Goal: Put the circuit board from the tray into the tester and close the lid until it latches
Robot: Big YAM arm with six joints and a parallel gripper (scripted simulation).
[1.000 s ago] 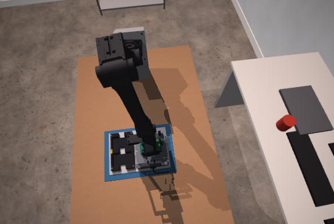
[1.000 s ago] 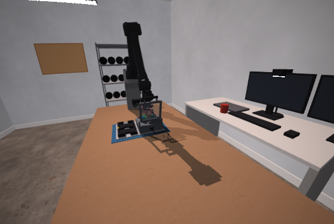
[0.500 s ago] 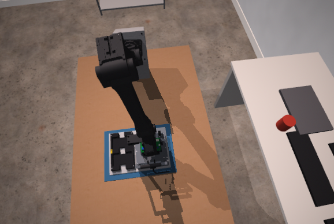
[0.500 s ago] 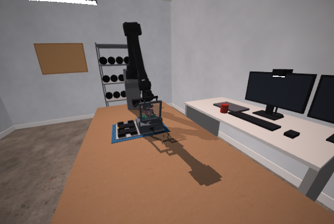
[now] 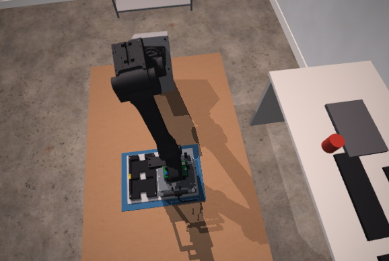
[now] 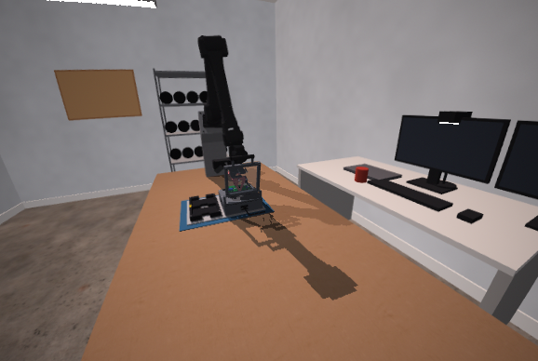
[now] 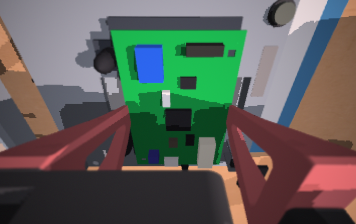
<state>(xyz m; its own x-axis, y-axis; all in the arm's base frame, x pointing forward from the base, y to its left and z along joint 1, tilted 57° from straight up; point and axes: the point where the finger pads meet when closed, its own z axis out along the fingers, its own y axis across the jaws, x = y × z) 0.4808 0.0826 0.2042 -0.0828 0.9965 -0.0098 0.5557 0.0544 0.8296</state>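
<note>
Green circuit board [image 5: 184, 169] [image 6: 234, 188] [image 7: 178, 95]: it was pinched in my claw, face up, over the tester; I could not tell whether its underside touched the plate or the pins.
My claw [image 5: 175, 176] [image 6: 237, 180] [image 7: 178, 112]: its reddish fingers were closed on the board's two long edges.
Board layout: in the wrist view, a blue block [image 7: 150, 64] sat at upper left and a pale connector [image 7: 206, 152] at lower right.
Grey tester [image 5: 160, 183] [image 6: 241, 206] [image 7: 60, 27]: it stood right of the tray in the top view.
Clear-paned lid [image 6: 259, 178]: it stood upright, open.
Black tray [image 5: 142, 185] [image 6: 205, 211]: it lay on the left part of the blue mat [image 5: 124, 181] [image 6: 183, 220] [image 7: 286, 112].
Red cylinder [image 5: 333, 143] [image 6: 361, 175]: it stood on the white desk [image 5: 299, 101] [image 6: 488, 242], at right in the top view.
</note>
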